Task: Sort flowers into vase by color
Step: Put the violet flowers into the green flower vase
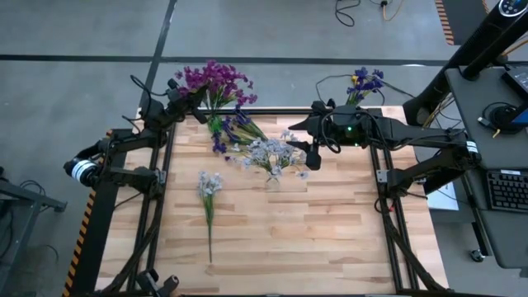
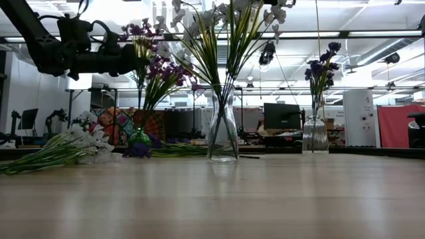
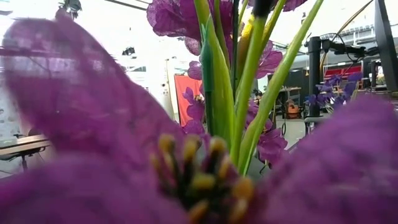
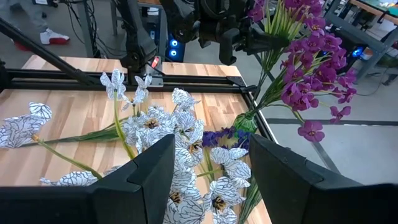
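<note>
Bright overhead light, blurred close petals (image 3: 81, 118)

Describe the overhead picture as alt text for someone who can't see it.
Two dark robot arms reach over a wooden table: the left gripper among magenta flowers, the right gripper beside a clear vase of white flowers. A white spray and a blue-violet spray lie flat.

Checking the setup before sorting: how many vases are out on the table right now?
3. A green vase of magenta flowers at the far left, a tall clear vase of white flowers mid-table, a smaller clear vase of blue-violet flowers far right. None seems hidden.
</note>
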You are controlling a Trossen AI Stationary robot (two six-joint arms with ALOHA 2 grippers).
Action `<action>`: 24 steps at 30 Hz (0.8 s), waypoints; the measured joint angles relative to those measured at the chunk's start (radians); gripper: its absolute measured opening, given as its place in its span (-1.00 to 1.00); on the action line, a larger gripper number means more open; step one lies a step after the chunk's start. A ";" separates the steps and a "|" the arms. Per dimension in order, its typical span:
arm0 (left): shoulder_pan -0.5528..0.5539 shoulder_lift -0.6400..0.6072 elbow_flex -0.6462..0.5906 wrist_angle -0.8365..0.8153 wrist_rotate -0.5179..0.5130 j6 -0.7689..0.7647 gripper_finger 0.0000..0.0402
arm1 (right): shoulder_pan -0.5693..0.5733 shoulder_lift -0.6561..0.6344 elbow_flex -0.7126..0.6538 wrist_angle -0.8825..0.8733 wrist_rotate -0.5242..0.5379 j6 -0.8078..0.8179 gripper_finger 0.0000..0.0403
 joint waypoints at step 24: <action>0.000 0.039 0.000 0.016 -0.008 -0.037 -0.92 | 0.001 0.000 0.000 0.000 0.000 0.007 -0.01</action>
